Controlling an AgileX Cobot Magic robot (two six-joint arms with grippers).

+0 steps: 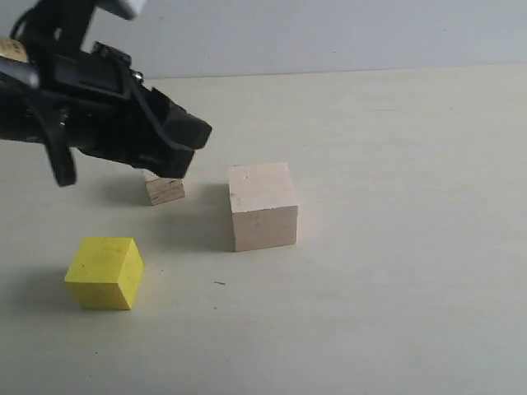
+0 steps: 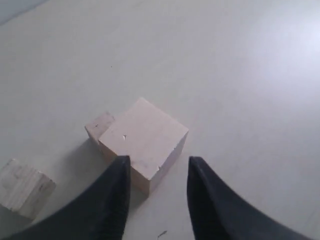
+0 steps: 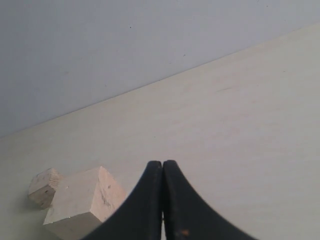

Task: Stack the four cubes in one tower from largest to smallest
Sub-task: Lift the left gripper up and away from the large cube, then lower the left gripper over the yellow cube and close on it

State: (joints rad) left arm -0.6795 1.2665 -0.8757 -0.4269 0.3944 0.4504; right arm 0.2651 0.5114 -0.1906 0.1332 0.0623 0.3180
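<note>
Left gripper (image 2: 159, 162) hangs part-open and empty near the big pale plain-wood cube (image 1: 263, 206), so I'd swing to the bright yellow cube (image 1: 103, 271) sitting well apart, square up on flat faces, then squeeze.

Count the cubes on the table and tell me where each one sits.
4. Pale cube at centre; yellow cube front left; plywood cube partly under the left gripper; small tan cube tucked beside the pale one, hidden from the exterior view.
</note>
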